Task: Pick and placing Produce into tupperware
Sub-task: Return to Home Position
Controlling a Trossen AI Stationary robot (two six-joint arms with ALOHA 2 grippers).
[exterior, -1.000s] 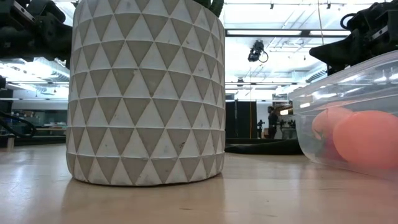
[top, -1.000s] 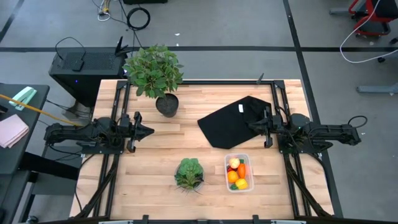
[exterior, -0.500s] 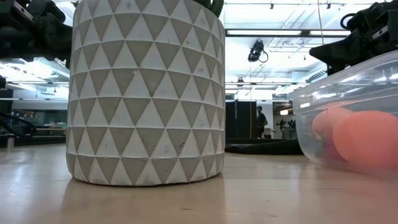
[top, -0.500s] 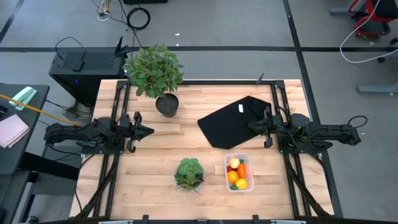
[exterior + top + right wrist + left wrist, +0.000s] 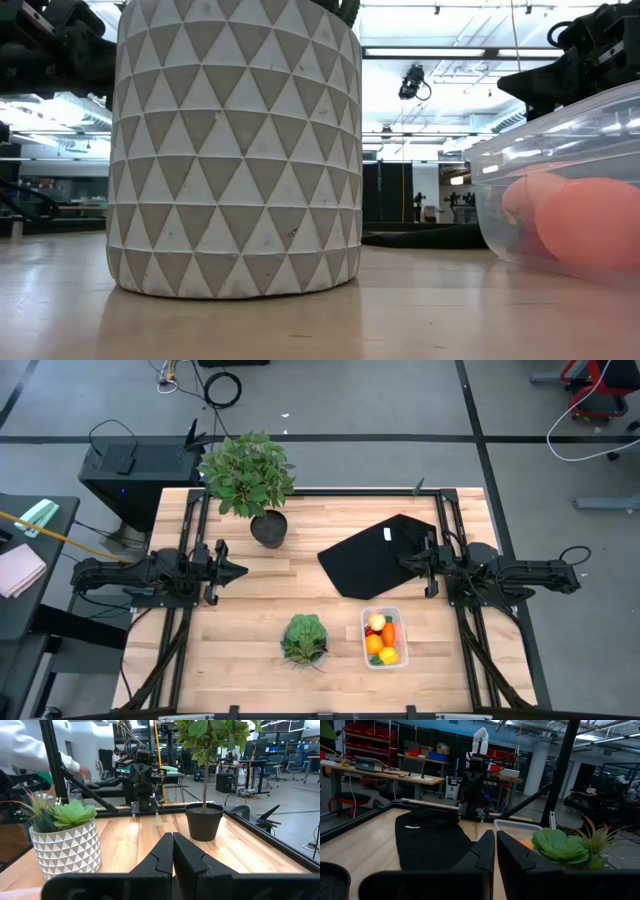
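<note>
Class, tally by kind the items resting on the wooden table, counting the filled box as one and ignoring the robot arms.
Potted plants: 2 (leafy plant in black pot, succulent in white patterned pot)
Black cloth sheet: 1
Clear plastic box: 1
Total: 4

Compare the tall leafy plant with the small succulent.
The leafy plant is tall, on a thin stem in a plain black pot; the succulent is squat, in a white triangle-patterned pot. The succulent sits beside the tupperware; the leafy plant stands farther off. Both stand upright.
</note>
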